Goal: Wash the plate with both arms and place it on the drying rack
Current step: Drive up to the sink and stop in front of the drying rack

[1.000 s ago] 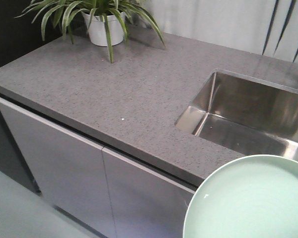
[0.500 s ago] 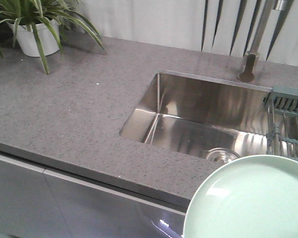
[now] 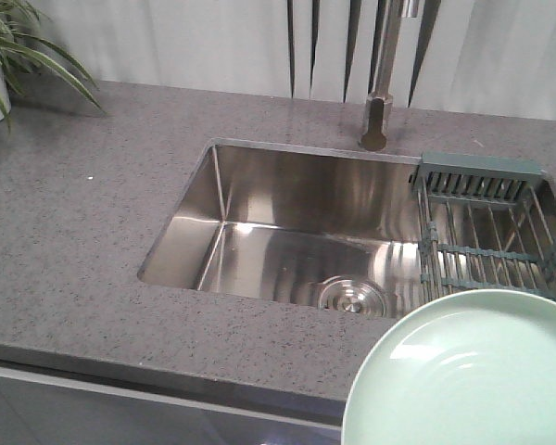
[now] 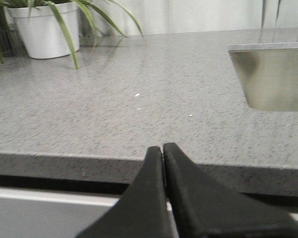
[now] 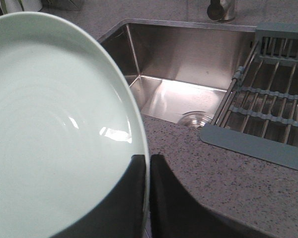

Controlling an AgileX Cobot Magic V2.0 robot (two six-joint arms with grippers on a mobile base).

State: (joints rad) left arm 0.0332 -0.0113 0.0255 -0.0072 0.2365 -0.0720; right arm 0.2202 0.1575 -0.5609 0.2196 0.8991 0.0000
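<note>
Plate: the pale mint-green plate [image 3: 473, 371] is held up at the near edge of the countertop [image 3: 74, 260], in front of the sink [image 3: 287, 213] and just short of the drying rack [image 3: 477, 171]. It is not over the basin yet.
Handling: it looks stiff, glazed and slick, and probably breakable if dropped. Water would likely make it slide. The low rim seems the only place to grip, and a second hold on the opposite rim would steady it.
Right gripper [image 5: 148, 159]: nearly closed, pinching the plate's rim, one finger across its face.
Left gripper [image 4: 162, 148]: fingers pressed together, nothing between them, low before the countertop edge.
</note>
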